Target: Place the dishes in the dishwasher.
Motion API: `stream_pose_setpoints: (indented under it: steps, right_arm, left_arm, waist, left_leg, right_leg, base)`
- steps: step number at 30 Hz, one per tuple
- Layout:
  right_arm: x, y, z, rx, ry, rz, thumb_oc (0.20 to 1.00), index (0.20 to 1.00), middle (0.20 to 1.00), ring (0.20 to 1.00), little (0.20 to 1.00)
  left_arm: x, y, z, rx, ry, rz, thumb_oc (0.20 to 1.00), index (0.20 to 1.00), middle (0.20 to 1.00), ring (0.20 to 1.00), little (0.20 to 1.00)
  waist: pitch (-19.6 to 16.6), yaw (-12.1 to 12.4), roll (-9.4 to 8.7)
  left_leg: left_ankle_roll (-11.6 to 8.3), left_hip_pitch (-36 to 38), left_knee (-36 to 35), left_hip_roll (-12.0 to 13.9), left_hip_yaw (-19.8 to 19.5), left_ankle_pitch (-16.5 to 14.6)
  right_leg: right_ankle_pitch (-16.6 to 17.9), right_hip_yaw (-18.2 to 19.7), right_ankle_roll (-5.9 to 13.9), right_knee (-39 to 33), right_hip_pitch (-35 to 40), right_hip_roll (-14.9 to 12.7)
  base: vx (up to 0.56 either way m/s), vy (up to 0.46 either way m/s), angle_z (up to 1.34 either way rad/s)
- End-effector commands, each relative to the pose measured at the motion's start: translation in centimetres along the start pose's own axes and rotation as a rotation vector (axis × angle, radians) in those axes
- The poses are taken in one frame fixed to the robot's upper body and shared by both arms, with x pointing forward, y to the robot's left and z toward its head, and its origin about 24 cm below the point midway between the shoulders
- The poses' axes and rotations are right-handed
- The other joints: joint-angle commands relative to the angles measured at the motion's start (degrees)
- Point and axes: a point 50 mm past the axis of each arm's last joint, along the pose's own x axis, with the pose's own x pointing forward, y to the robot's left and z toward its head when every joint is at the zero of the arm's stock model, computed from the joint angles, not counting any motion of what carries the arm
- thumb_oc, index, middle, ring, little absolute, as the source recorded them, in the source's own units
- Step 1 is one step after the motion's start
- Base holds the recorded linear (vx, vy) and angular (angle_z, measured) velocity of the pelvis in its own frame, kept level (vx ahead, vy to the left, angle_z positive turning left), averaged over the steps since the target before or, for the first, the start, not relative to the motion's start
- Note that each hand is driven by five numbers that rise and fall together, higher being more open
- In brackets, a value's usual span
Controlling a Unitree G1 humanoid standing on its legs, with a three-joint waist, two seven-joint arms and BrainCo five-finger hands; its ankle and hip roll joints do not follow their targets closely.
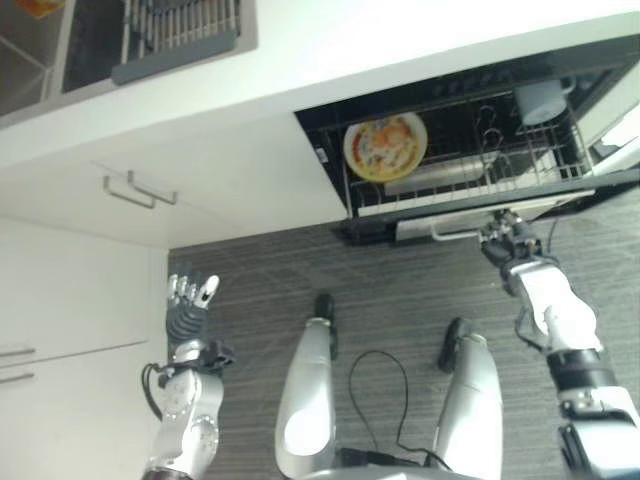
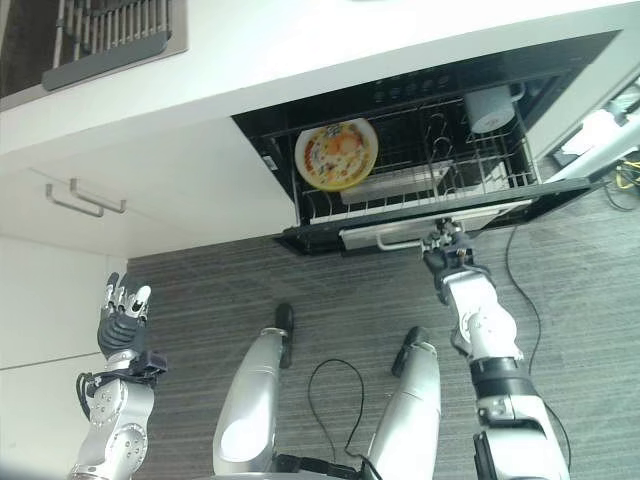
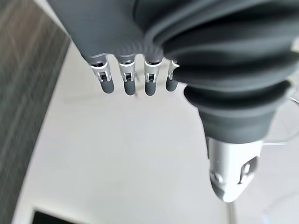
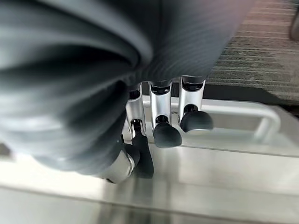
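Currently the right hand (image 2: pixel 452 255) sits at the silver bar handle (image 4: pixel 243 109) on the front of the dishwasher drawer (image 1: pixel 470 222). In the right wrist view its fingers (image 4: pixel 167 133) are curled with dark tips against the brushed-metal front just beside the handle; whether they hook the bar I cannot tell. The handle's long axis runs left to right, across the line of the forearm, so the coming move, by my judgement a push or pull of the drawer, runs far-near.

A round plate (image 1: pixel 385 146) with a yellow-orange pattern lies face up in the wire rack (image 2: pixel 480 175), at its left part. A pale mug (image 2: pixel 490 108) sits at the far right.

The left hand (image 1: pixel 190 300) is well apart at the left, by the white cabinet (image 1: pixel 90 300), fingers straight, holding nothing. The right hand is clearly the nearer one.
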Motion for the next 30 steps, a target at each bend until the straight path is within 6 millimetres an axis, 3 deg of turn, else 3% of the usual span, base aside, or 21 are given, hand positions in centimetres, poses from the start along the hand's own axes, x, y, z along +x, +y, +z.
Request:
stream_pose_setpoints:
  steps: [1, 8, 9, 11, 13, 15, 21, 27, 28, 29, 30]
  right_arm:
    - [0.5, 5.6, 0.5, -0.058, 0.012, 0.185, 0.200, 0.200, 0.200, 0.200, 0.200]
    - [2.3, 9.4, 5.6, -0.147, -0.121, 0.090, 0.200, 0.200, 0.200, 0.200, 0.200]
    - [2.3, 10.6, 7.5, -0.155, -0.189, 0.050, 0.200, 0.200, 0.200, 0.200, 0.200]
    - [1.9, 11.5, 9.6, -0.156, -0.259, -0.001, 0.200, 0.200, 0.200, 0.200, 0.200]
    - [1.5, 12.1, 10.9, -0.168, -0.305, -0.025, 0.200, 0.200, 0.200, 0.200, 0.200]
    - [0.4, 12.7, 13.7, -0.196, -0.416, -0.096, 0.200, 0.200, 0.200, 0.200, 0.200]
    - [-1.6, 13.1, 17.7, -0.189, -0.503, -0.100, 0.200, 0.200, 0.200, 0.200, 0.200]
    - [-1.5, 10.0, 18.4, -0.235, -0.433, -0.174, 0.200, 0.200, 0.200, 0.200, 0.200]
    - [-1.4, 9.3, 18.3, -0.250, -0.424, -0.199, 0.555, 0.555, 0.555, 0.555, 0.555]
    - [-1.0, 8.4, 17.8, -0.253, -0.392, -0.181, 1.000, 1.000, 1.000, 1.000, 1.000]
    - [-0.7, 8.0, 17.4, -0.272, -0.363, -0.158, 1.000, 1.000, 1.000, 1.000, 1.000]
  left_arm:
    - [0.3, 1.0, 1.7, 0.055, -0.048, -0.039, 1.000, 1.000, 1.000, 1.000, 1.000]
    - [0.7, 2.1, 1.0, 0.067, -0.009, -0.022, 1.000, 1.000, 1.000, 1.000, 1.000]
    - [1.1, 2.1, 1.2, 0.062, -0.012, -0.021, 1.000, 1.000, 1.000, 1.000, 1.000]
    - [1.4, 2.2, 1.3, 0.072, -0.014, -0.013, 1.000, 1.000, 1.000, 1.000, 1.000]
    - [1.5, 2.3, 1.2, 0.076, -0.011, -0.003, 1.000, 1.000, 1.000, 1.000, 1.000]
    - [1.8, 3.0, 1.2, 0.101, -0.003, 0.032, 1.000, 1.000, 1.000, 1.000, 1.000]
    - [2.0, 4.6, 1.7, 0.119, 0.014, 0.069, 1.000, 1.000, 1.000, 1.000, 1.000]
    - [1.9, 4.8, 2.7, 0.116, 0.006, 0.000, 1.000, 1.000, 1.000, 1.000, 1.000]
    - [1.9, 4.7, 2.9, 0.115, 0.003, -0.009, 1.000, 1.000, 1.000, 1.000, 1.000]
    - [2.0, 4.5, 3.2, 0.112, -0.004, -0.023, 1.000, 1.000, 1.000, 1.000, 1.000]
    - [2.0, 4.4, 3.4, 0.113, -0.008, -0.029, 1.000, 1.000, 1.000, 1.000, 1.000]
  waist:
    - [-3.78, 2.32, -0.27]
    - [-4.68, 6.74, 3.56]
    - [-5.24, 8.34, 4.95]
    - [-5.94, 9.69, 5.90]
    - [-6.27, 10.37, 6.62]
    - [-7.02, 11.69, 7.38]
    - [-8.31, 12.98, 6.91]
    - [-8.48, 12.94, 5.09]
    - [-8.34, 12.94, 4.81]
    - [-8.05, 12.90, 4.56]
    - [-7.94, 12.88, 4.34]
  left_leg:
    - [4.79, -1.90, 0.91, -4.34, 1.25, 1.66]
    - [4.34, -0.44, -7.05, -7.40, -0.18, 5.47]
    - [4.18, -0.04, -10.76, -8.35, -0.93, 7.51]
    - [4.00, 0.20, -13.77, -8.99, -1.55, 9.14]
    - [3.90, 0.38, -15.25, -9.39, -1.82, 10.02]
    - [3.95, 0.04, -15.72, -10.34, -2.84, 10.65]
    - [3.78, -0.74, -14.77, -10.90, -3.88, 10.83]
    - [3.84, -0.73, -11.81, -10.57, -3.41, 9.15]
    - [3.88, -0.68, -11.43, -10.40, -3.29, 8.91]
    - [3.82, -0.70, -11.00, -10.24, -3.20, 8.59]
    - [3.85, -0.65, -10.86, -10.05, -3.05, 8.48]
  right_leg:
    - [0.37, -4.99, -5.93, -0.43, 2.12, 1.98]
    - [-0.37, -5.88, -4.70, -2.80, 3.56, 0.83]
    - [-0.86, -6.52, -4.27, -3.79, 4.25, 0.62]
    - [-1.38, -7.35, -4.00, -4.76, 4.94, 0.33]
    - [-1.84, -7.99, -3.96, -5.23, 5.51, 0.12]
    - [-2.62, -9.08, -3.85, -5.22, 6.12, -0.60]
    - [-2.87, -10.59, -3.21, -5.75, 7.64, -1.66]
    - [-2.35, -11.24, -2.89, -7.38, 9.95, -1.64]
    - [-2.15, -11.36, -2.84, -7.67, 10.29, -1.61]
    - [-1.92, -11.50, -2.88, -8.12, 10.69, -1.46]
    - [-1.71, -11.68, -2.82, -8.58, 11.03, -1.35]
  base:
    - [0.11, 0.102, 0.16]
    - [0.12, 0.059, 0.17]
    - [0.13, 0.006, 0.50]
    - [0.10, -0.006, 0.49]
    - [0.05, -0.005, 0.30]
    - [0.05, -0.013, 0.16]
    - [0.05, -0.044, 0.25]
    - [0.03, -0.043, 0.08]
    - [-0.01, -0.058, -0.10]
    - [-0.02, -0.061, -0.03]
    - [-0.04, -0.072, 0.06]
